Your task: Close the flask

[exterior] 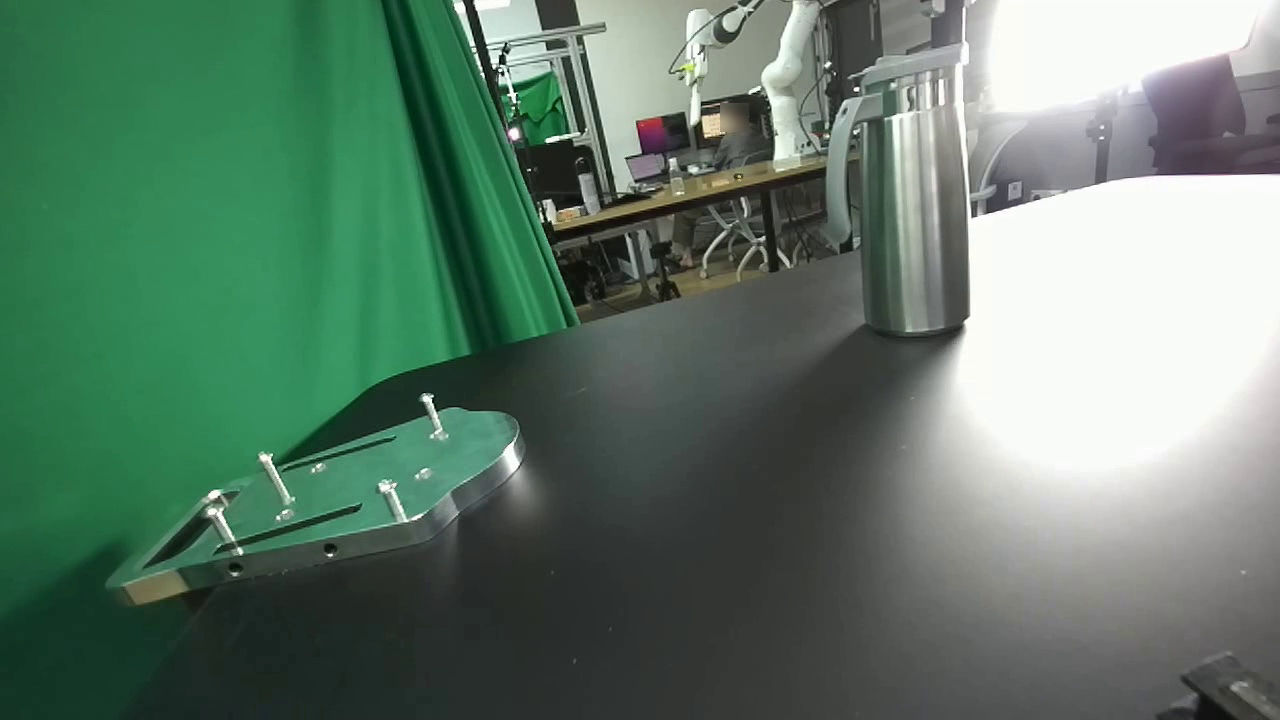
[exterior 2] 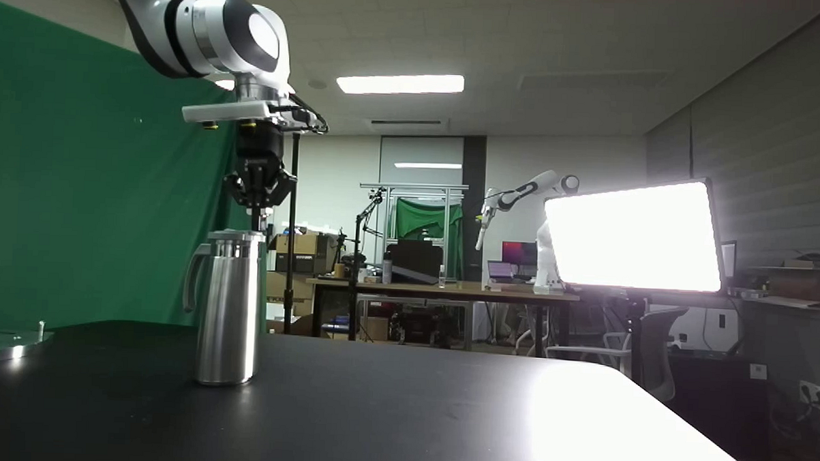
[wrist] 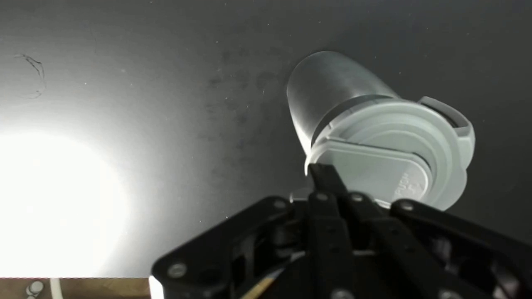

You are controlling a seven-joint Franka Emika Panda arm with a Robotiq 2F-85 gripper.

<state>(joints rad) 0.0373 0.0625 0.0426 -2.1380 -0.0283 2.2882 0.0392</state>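
Observation:
The flask, a tall brushed-steel jug with a grey handle, stands upright on the black table in both exterior views [exterior: 915, 220] [exterior 2: 228, 320]. In the wrist view its steel body [wrist: 332, 83] shows from above. Its pale grey lid [wrist: 399, 124] is on top, with a flat flap [wrist: 370, 170] marked PUSH. My gripper [exterior 2: 256, 226] points straight down at the lid's edge, on the side away from the handle. In the wrist view the fingers [wrist: 322, 168] are together with nothing between them and cover part of the flap's edge. I cannot tell whether the fingertips touch the lid.
A flat silver plate with pegs [exterior: 400, 465] lies at the table's edge by the green curtain [exterior: 250, 200]. A bright light panel [exterior 2: 635, 235] stands beyond the table [exterior 2: 410, 408]. A dark object [exterior: 1235, 690] shows in a corner of an exterior view.

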